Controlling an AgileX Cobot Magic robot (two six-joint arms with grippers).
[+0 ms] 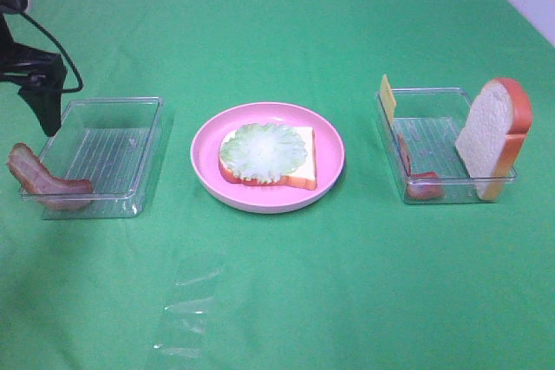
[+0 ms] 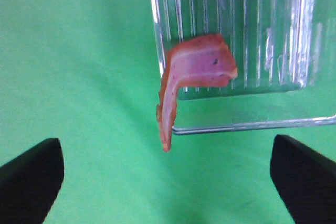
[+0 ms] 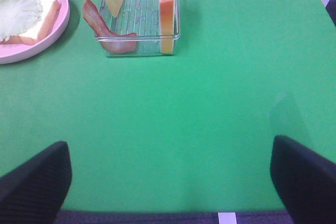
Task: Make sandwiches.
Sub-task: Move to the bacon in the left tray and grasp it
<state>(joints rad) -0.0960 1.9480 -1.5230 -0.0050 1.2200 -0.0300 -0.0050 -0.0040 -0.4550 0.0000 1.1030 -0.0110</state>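
The left fingers [image 2: 31,179] gape wide near the bacon strip [image 2: 194,72], touching nothing; the right fingers [image 3: 37,182] gape wide, empty.

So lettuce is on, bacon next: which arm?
Probably left. Its open jaws hover by the bacon strip draped over the left tray; the right jaws sit far from the right tray.

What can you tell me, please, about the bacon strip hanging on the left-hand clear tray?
The bacon strip is a toy, reddish-brown with a paler pink streak along its length and a small dark speck. It looks like soft, rubbery plastic. It is bent and draped over the wall of the left clear tray at its near-left corner. One end rests inside and the other hangs outside over the green cloth. Only the tray visibly touches it; whether the outer end reaches the cloth is unclear.
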